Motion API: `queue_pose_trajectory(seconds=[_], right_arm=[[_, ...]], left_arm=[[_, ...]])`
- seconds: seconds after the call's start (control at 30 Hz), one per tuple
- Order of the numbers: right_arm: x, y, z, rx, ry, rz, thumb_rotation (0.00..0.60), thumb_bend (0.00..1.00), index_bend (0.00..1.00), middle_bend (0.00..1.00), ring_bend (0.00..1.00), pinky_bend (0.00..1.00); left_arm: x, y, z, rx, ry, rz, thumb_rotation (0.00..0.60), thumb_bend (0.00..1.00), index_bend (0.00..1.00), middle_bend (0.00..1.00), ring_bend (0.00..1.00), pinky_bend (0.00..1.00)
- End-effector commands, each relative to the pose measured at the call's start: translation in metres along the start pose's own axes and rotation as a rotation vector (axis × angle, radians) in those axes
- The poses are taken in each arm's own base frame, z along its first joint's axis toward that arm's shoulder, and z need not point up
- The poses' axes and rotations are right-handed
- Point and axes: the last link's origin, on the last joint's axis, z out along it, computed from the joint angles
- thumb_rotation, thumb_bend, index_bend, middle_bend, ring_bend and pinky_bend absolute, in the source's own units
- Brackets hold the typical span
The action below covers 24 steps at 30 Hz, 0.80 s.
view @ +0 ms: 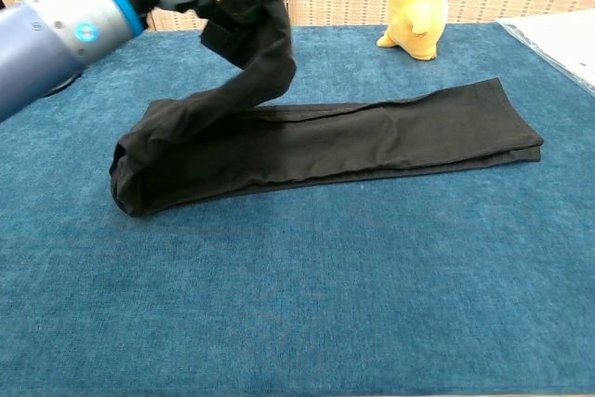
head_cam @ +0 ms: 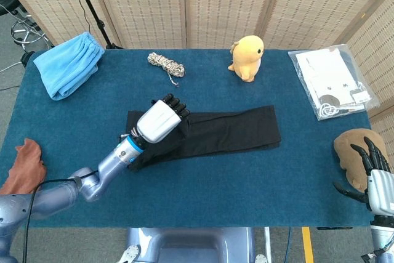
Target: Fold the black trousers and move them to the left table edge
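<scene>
overhead, the left robot hand (head_cam: 161,118) grips the black trousers (head_cam: 234,132) by one raised end, the rest flat on the table

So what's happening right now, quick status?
Left robot hand holds trousers end, lifted over the middle. Right robot hand open, idle at table edge. Nothing in the way.

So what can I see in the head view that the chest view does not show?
Only the head view shows the blue folded cloth, the brown cloth, the brown object at the right edge, the rope bundle and the right hand, open. Only the chest view shows the lifted trouser end hanging clear of the table. Both share the black trousers, the left hand holding them, the plastic bag of papers, and the yellow plush toy.
</scene>
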Motion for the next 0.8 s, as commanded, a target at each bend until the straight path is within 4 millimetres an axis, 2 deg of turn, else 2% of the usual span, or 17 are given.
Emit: queue_pose_trajectory(seconds=[0.03, 0.2, 0.63, 0.7, 0.8], right_arm=[[0.000, 0.002, 0.001, -0.005, -0.001, 0.000, 0.600, 0.00, 0.16, 0.02, 0.00, 0.10], [0.002, 0.005, 0.003, -0.017, 0.002, 0.003, 0.600, 0.00, 0.16, 0.02, 0.00, 0.10], [0.004, 0.007, 0.003, -0.024, -0.003, 0.012, 0.600, 0.00, 0.16, 0.02, 0.00, 0.10], [0.004, 0.007, 0.003, -0.022, -0.003, 0.012, 0.600, 0.00, 0.16, 0.02, 0.00, 0.10], [0.003, 0.007, 0.003, -0.022, -0.006, 0.011, 0.600, 0.00, 0.16, 0.02, 0.00, 0.10]], left_arm=[[-0.003, 0.010, 0.018, -0.003, 0.001, 0.015, 0.600, 0.43, 0.68, 0.56, 0.47, 0.44], [-0.006, 0.031, 0.051, -0.012, -0.007, 0.039, 0.600, 0.43, 0.68, 0.56, 0.47, 0.44], [-0.021, 0.067, 0.091, 0.016, -0.030, 0.044, 0.600, 0.42, 0.67, 0.56, 0.47, 0.44], [-0.021, 0.070, 0.095, 0.026, -0.028, 0.032, 0.600, 0.42, 0.64, 0.52, 0.46, 0.44], [-0.022, 0.076, 0.101, 0.030, -0.030, 0.011, 0.600, 0.40, 0.50, 0.38, 0.38, 0.44]])
